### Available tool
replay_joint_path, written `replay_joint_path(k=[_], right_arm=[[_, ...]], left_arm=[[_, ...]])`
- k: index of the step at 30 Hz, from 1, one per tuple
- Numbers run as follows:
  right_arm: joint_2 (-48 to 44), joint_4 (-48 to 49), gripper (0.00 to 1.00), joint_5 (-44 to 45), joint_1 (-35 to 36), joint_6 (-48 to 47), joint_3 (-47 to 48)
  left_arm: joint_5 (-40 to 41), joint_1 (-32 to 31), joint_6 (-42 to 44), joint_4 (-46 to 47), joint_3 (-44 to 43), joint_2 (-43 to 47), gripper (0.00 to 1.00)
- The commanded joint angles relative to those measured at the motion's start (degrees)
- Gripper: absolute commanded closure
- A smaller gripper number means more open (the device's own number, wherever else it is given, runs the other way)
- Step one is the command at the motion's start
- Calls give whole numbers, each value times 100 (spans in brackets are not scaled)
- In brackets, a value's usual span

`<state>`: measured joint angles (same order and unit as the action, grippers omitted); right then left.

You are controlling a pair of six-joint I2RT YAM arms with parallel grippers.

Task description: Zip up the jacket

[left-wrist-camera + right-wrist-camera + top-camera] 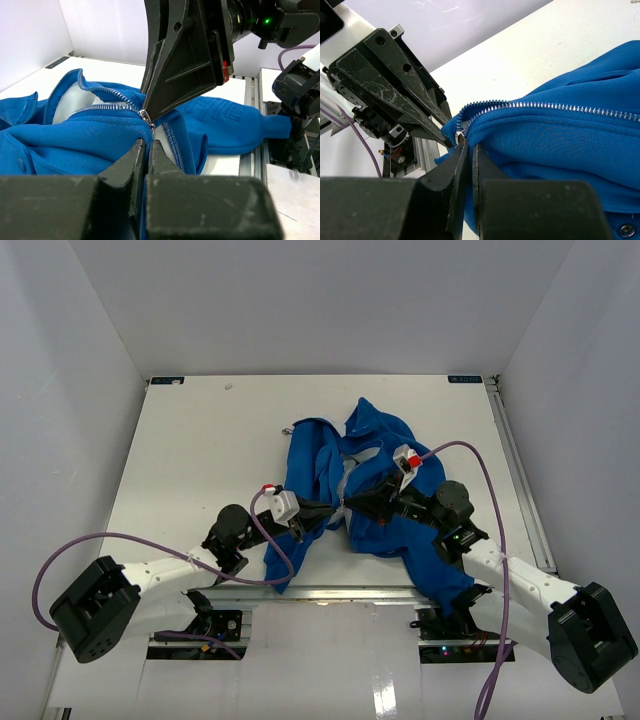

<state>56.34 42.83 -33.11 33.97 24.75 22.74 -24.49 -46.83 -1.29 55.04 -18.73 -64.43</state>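
The royal-blue jacket [372, 438] lies crumpled on the middle of the white table, its light lining and pale zipper showing. My left gripper [333, 510] and right gripper [350, 502] meet tip to tip at its zipper. In the left wrist view my left gripper [146, 144] is shut on the blue fabric just below the metal zipper slider [145, 116], and the right gripper's fingers [180, 60] come down onto the slider. In the right wrist view my right gripper [469, 145] is shut on the jacket [560, 140] at the slider [460, 136], the zipper teeth [555, 106] running away to the right.
The white table [200, 440] is boxed in by white walls on three sides. An aluminium rail [330, 592] runs along the near edge, with one jacket sleeve [445, 585] draped over it. Purple cables [480, 480] loop from both wrists.
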Motion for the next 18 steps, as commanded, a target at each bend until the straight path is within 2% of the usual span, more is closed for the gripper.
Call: replay_joint_path(k=[1, 15, 18], right_arm=[[-54, 226, 92, -70, -32, -77, 341], [-148, -41, 92, -164, -222, 27, 796], [-158, -27, 92, -251, -216, 38, 752]], left_arm=[[-285, 7, 65, -294, -272, -70, 100], [-217, -1, 380, -1128, -683, -383, 100], [43, 2, 291, -1115, -704, -357, 100]])
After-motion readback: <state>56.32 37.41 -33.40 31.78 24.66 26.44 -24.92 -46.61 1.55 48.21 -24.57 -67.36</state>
